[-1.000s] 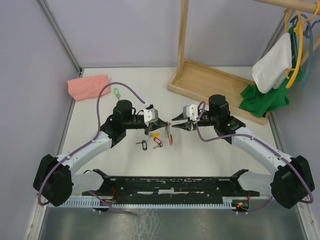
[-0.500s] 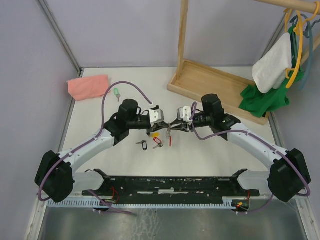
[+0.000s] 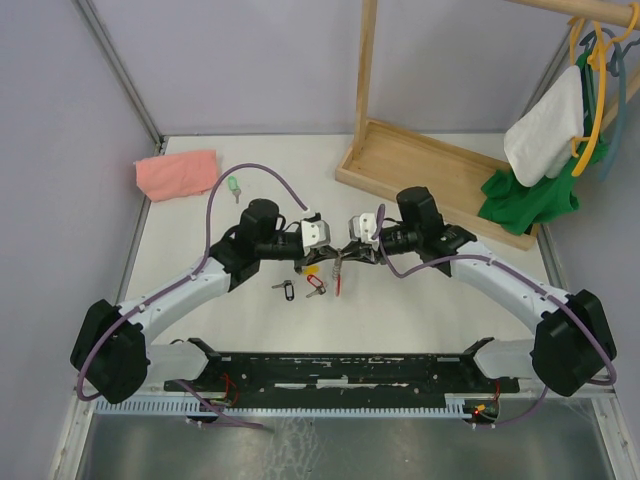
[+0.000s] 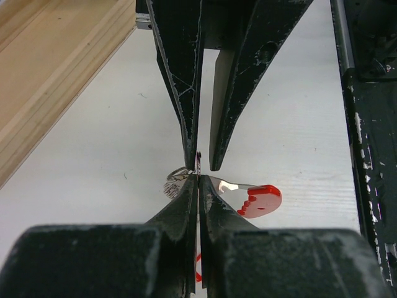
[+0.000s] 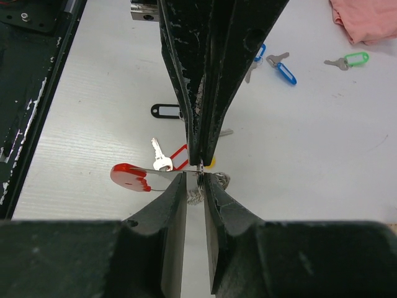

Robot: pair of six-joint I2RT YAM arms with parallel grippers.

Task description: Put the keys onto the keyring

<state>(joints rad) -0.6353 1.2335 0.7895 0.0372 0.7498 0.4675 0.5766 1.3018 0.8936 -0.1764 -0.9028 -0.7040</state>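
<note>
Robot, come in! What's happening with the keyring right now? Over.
Left gripper shut on the keyring. Right gripper around its wire, jaws a little apart. Keys loose on table below. Nothing blocking.

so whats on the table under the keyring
The keyring is held off the table. Below it lies a red-tagged key, and a sliver of yellow tag shows next to that. The left gripper's fingers cover the rest of the yellow tag and its key.

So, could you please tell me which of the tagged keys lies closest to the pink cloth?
The green-tagged key, lying alone close to the pink cloth without touching it; the others, like the black-tagged key, lie much farther from it.
</note>
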